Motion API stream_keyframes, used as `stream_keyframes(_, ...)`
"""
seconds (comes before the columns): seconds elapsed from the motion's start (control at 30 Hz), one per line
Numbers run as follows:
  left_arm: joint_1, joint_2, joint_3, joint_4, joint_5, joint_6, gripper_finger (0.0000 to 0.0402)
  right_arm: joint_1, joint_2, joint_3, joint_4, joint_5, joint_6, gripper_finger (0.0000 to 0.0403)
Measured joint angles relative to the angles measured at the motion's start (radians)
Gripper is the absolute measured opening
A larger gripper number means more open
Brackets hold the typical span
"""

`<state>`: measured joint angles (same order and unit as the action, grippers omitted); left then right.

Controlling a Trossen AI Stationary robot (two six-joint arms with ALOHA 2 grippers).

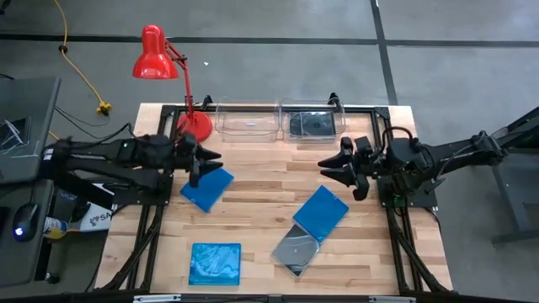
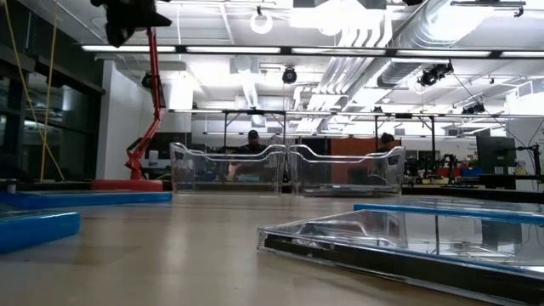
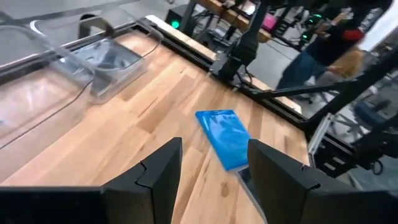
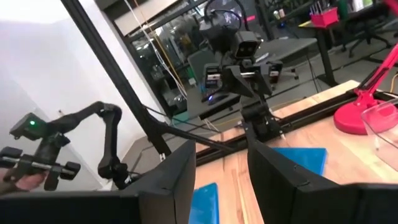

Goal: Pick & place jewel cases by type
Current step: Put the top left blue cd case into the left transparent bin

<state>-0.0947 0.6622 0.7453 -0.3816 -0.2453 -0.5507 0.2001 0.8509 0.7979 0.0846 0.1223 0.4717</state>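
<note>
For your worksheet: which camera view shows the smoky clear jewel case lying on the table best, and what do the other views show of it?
The high view: the whole smoky clear jewel case shows from above, its corner tucked under a blue jewel case. The low view shows it edge-on, close and cropped. The left wrist view shows at most a sliver beside a finger; the right wrist view does not show it.

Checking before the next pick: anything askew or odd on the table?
One thing: a blue jewel case lies overlapping a dark clear jewel case, both skewed to the table edges. The other two blue cases lie separately. One dark case already sits in the right bin.
</note>
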Motion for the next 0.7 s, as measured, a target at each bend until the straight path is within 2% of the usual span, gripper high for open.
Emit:
stream_keyframes(0.23, -0.205, 0.010, 0.000, -0.158, -0.245, -0.202, 0.0182, 0.000, 0.000, 0.000, -0.031, -0.002, 0.000, 0.0129)
stream_keyframes(0.4, -0.301, 0.047, 0.000, -0.379, -0.363, -0.425, 0.0182, 0.000, 0.000, 0.000, -0.049, -0.002, 0.000, 0.0129)
stream_keyframes(0.5, -0.306, 0.086, 0.000, -0.557, -0.358, -0.576, 0.0182, 0.000, 0.000, 0.000, -0.049, -0.002, 0.000, 0.0129)
stream_keyframes(0.7, -0.305, 0.202, 0.000, -0.834, -0.223, -0.804, 0.0182, 0.000, 0.000, 0.000, -0.051, 0.005, 0.003, 0.0129)
